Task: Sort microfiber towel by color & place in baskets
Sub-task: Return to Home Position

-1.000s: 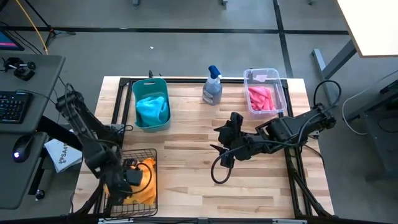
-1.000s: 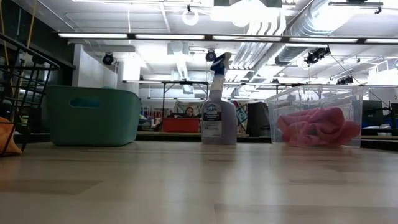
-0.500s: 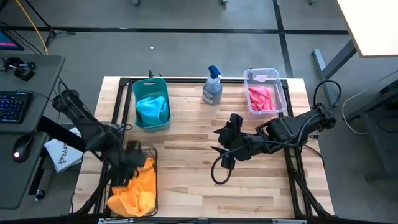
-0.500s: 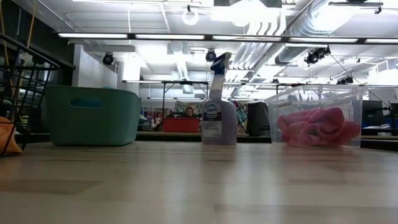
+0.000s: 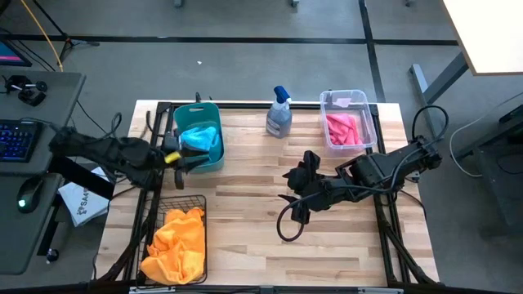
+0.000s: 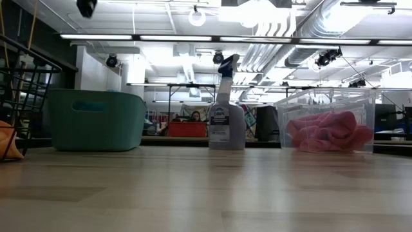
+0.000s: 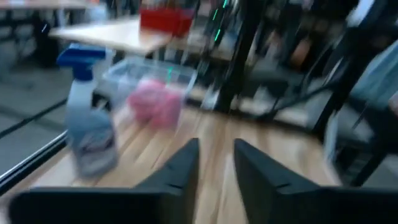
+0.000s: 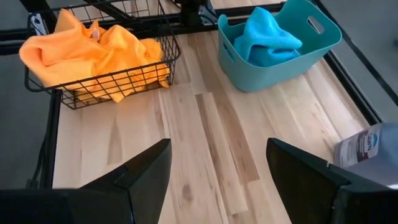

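Observation:
Orange-yellow towels (image 5: pixel 176 245) lie heaped in the black wire basket (image 5: pixel 200 214) at the near left. A blue towel (image 5: pixel 201 139) fills the teal tub (image 5: pixel 181 119), and pink towels (image 5: pixel 343 128) lie in the clear bin (image 5: pixel 325 102) at the far right. My left gripper (image 5: pixel 194 160) hovers level beside the tub's near end and points toward the table's right. In its wrist view the fingers (image 7: pixel 186 168) stand a narrow gap apart, with nothing between them. My right gripper (image 5: pixel 292 189) waits open over the table's middle.
A spray bottle (image 5: pixel 279 114) with a blue trigger stands at the far edge between tub and bin. Bare wood stretches across the table's middle and near right. A loop of dark cable (image 5: pixel 286 224) hangs under the right arm. A desk with a keyboard (image 5: pixel 16 139) stands left of the table.
My left gripper has risen out of the wire basket and swung toward the far edge, to beside the teal tub's near end, turning level to point toward the table's right. The orange-yellow towels stay heaped in the basket, now uncovered.

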{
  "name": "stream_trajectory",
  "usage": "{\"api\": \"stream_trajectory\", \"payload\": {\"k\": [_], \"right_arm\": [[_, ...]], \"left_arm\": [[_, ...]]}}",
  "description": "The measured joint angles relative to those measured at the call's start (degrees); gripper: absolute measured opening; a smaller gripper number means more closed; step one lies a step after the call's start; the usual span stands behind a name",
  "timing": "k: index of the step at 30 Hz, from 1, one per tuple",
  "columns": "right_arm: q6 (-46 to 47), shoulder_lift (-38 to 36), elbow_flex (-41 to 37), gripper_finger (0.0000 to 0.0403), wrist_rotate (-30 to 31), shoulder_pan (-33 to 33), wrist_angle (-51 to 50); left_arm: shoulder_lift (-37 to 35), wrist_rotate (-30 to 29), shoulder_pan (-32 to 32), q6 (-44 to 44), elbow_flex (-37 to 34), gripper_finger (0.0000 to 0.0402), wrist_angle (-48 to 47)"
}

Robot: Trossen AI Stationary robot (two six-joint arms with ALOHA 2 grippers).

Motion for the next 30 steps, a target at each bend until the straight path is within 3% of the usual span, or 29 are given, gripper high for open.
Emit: {"api": "stream_trajectory", "payload": {"k": [4, 15, 25, 30], "right_arm": [[2.13, 0.0, 0.0, 0.0259, -0.01, 0.02, -1.12], [16.62, 0.0, -0.02, 0.0247, -0.42, 2.66, -15.85], [28.7, -0.04, -0.04, 0.012, 0.86, 8.39, -25.76], [32.95, -1.26, -0.04, 0.0049, 1.64, 11.14, -27.09]], "left_arm": [[-6.99, 5.63, 5.98, -0.31, -12.02, 0.0012, 12.84], [-25.65, 6.66, 10.15, -6.31, -29.15, 0.0001, 16.64], [-36.22, 6.67, 10.15, -10.5, -40.74, 0.0, 20.77], [-36.47, 7.05, 10.15, -10.83, -40.59, 0.0, 20.26]]}}
